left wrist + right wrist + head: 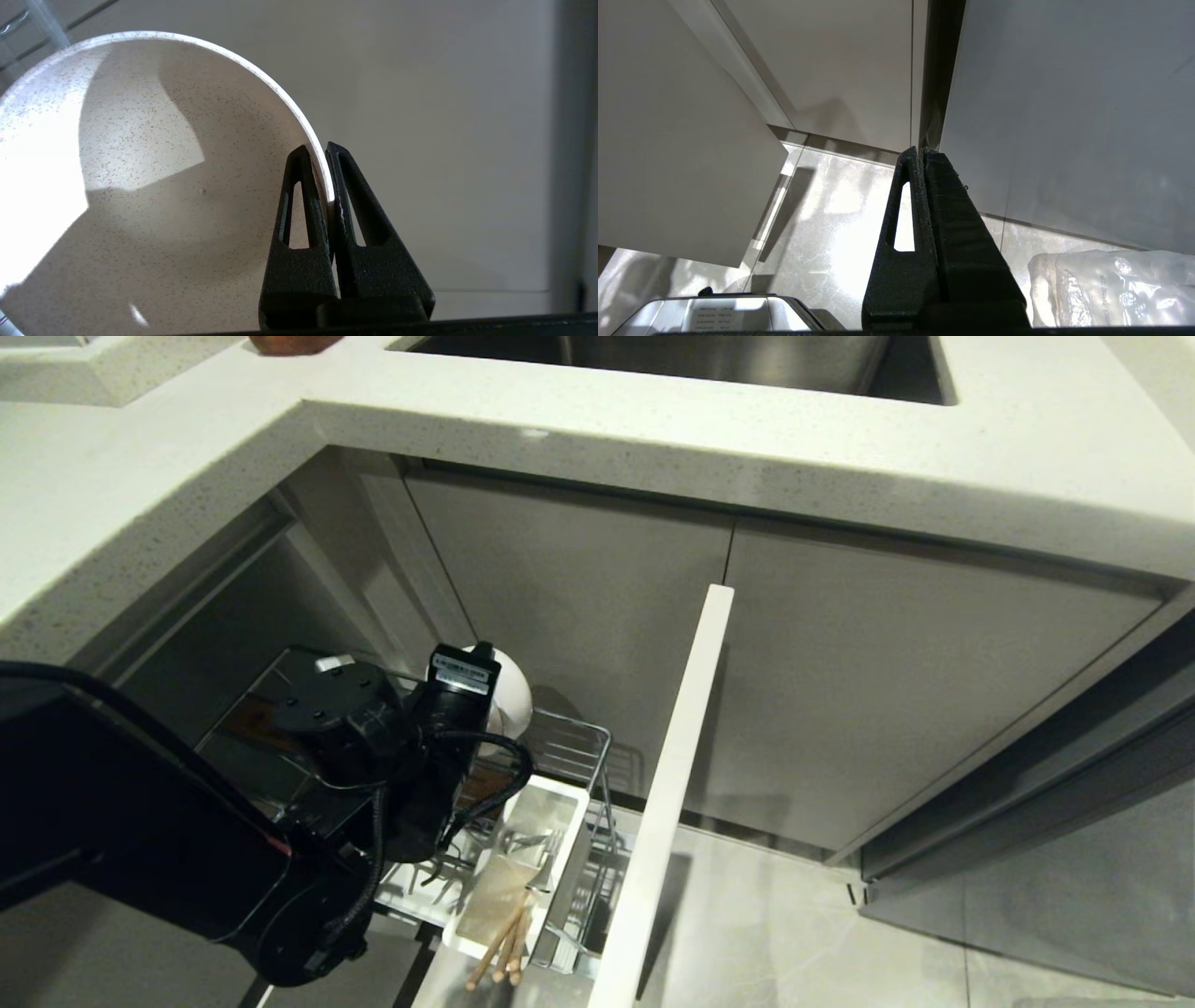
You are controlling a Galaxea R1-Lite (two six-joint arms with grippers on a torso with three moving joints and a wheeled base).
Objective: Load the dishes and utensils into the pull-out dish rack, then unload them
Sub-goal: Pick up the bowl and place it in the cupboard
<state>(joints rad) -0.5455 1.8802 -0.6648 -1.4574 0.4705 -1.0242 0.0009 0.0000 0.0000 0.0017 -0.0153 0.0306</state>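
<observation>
The left end effector (317, 154) is clenched on the rim of the cream-white bowl (140, 177), one finger inside the wall and one outside; pinching the thin edge looks like the only purchase a narrow grip can get on something so round. In the head view the bowl (509, 695) hangs tipped on edge above the back of the pull-out dish rack (579, 747), which I take to suit the upright slots; whether it is going in or coming out I cannot tell. The chopsticks (499, 947) lie in the white utensil caddy (560, 803), with something shiny there that may be the spoon; the pink plate is hidden. The pale cabinet front (667, 784) stands close on one side, the countertop (653, 439) overhangs above; both crowd the bowl's path. The right end effector (920, 154) idles pressed shut over the floor (822, 210), beside a crumpled plastic bag (1111, 284).
</observation>
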